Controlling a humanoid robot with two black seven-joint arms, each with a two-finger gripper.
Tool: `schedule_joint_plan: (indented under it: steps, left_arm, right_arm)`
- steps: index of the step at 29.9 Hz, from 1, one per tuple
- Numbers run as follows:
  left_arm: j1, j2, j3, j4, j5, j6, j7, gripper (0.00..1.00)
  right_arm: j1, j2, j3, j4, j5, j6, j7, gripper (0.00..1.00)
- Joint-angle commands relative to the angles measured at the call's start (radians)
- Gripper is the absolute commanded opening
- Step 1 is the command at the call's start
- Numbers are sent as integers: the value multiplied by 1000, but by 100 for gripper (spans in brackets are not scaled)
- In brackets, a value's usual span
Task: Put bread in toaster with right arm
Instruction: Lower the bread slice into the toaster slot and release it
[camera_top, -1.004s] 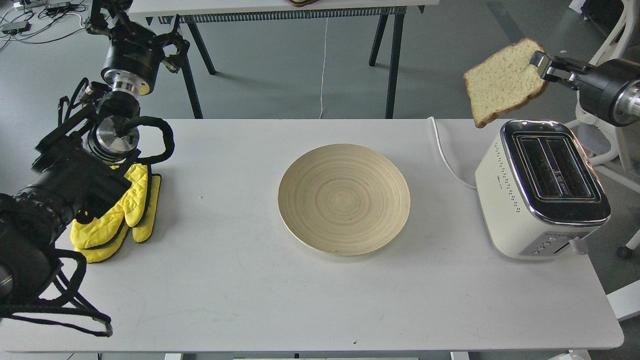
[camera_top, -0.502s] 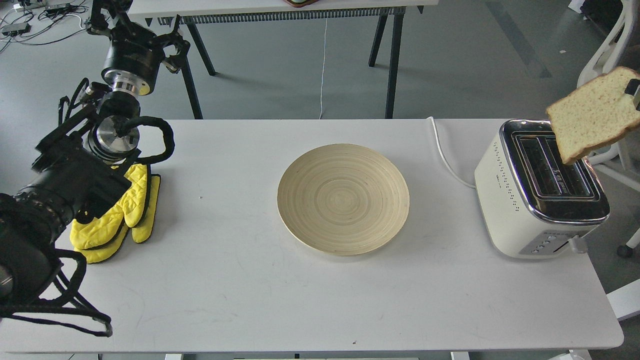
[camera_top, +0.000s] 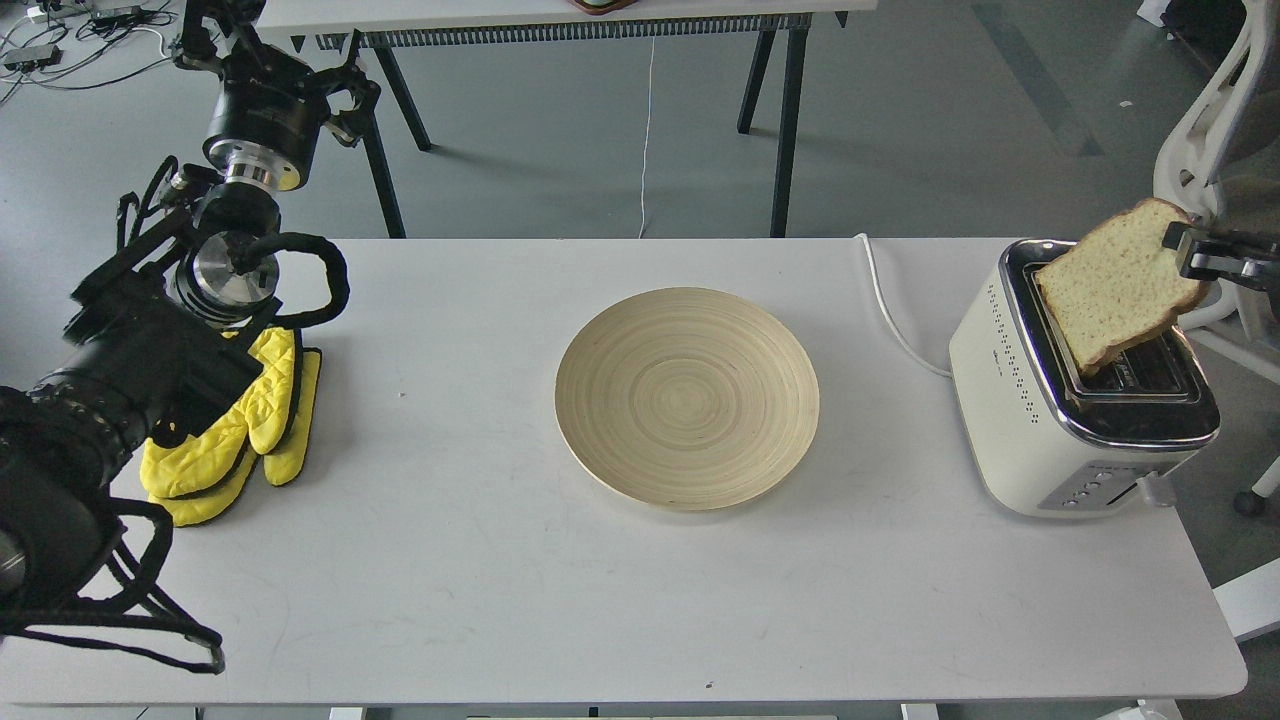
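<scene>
Head view, nearest first: the white bench (camera_top: 500, 600) carries a round beige wooden plate (camera_top: 687, 397) at its middle, bare, with yellow quilted oven mitts (camera_top: 235, 430) off to my left beneath the black left arm. Its claw (camera_top: 215, 40) sits far back and dark, and it is apart. On my right stands the boxy cream-white toaster with the chrome top (camera_top: 1075, 400), its two slots running front to back. The pale slice of sandwich bread with a brown crust (camera_top: 1118, 282) hangs tilted over the toaster's far end, its lower corner at or just inside a slot; I cannot tell which. My right claw (camera_top: 1190, 255) is clamped on the slice's upper right edge, so the bread lies left and below it. I judge the slice must be squared to the slot before lowering. Faint marks on the toaster's side and between its slots are too small to read.
</scene>
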Motion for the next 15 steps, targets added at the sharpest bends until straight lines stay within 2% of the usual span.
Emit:
schedule_joint_plan:
  steps: [1, 15]
  left_arm:
    - [0, 0, 1, 0, 0, 0, 0, 100]
    - [0, 0, 0, 0, 0, 0, 0, 100]
  right_arm:
    - [-17, 2, -1, -1, -1, 1, 0, 0]
    - [-28, -66, 6, 17, -3, -2, 1, 0]
